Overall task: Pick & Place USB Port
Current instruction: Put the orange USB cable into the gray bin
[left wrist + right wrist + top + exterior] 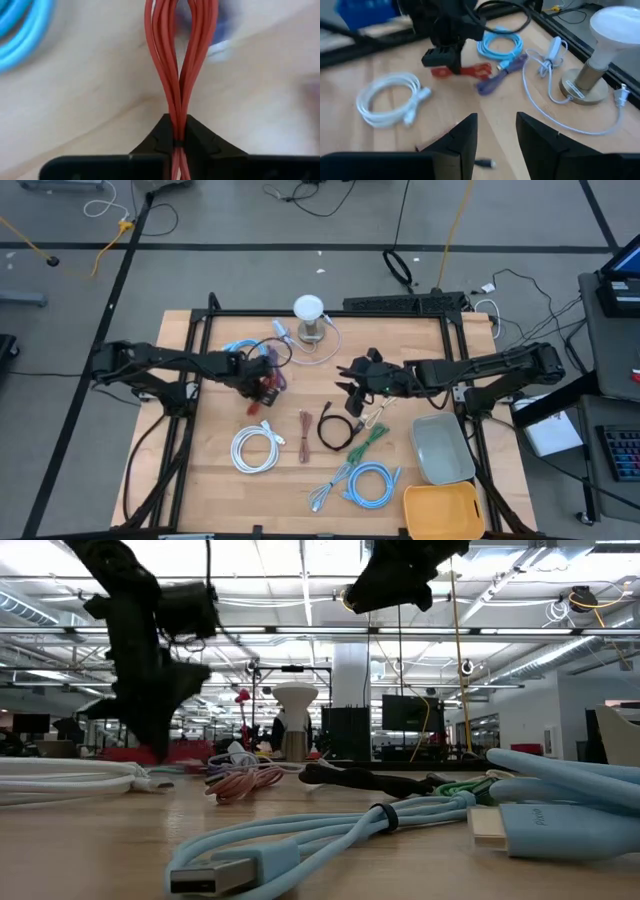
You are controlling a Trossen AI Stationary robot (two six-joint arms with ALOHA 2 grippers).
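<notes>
A: Where is the red cable (179, 75)?

B: On the wood table (210, 470), in the left half toward the back, just beside the coiled blue cable (501, 46) and a purple one (501, 80). The left gripper (178, 142) is clenched on its strands; the left wrist view shows the bundle pinched between the two dark fingers (202, 142), loops fanning out past them.

A: And seen from above?

B: The left gripper (262, 383) sits right on the red bundle (268, 392), arm reaching in from the left edge.

A: The right gripper?

B: The right gripper (356, 385) hangs near the table's middle, above the black cable (333, 430). Its fingers (461, 137) stand apart with nothing between them.

A: What else lies around?

B: A white coil (256, 449) sits in front of the left gripper, a pink cable (305, 436) beside it, a green one (368, 442), and a light-blue coil (372, 483) near the front. A lamp (310, 315) with a white cord stands at the back. A grey tray (443, 447) and a yellow bin (444, 511) sit at the front right corner.
</notes>
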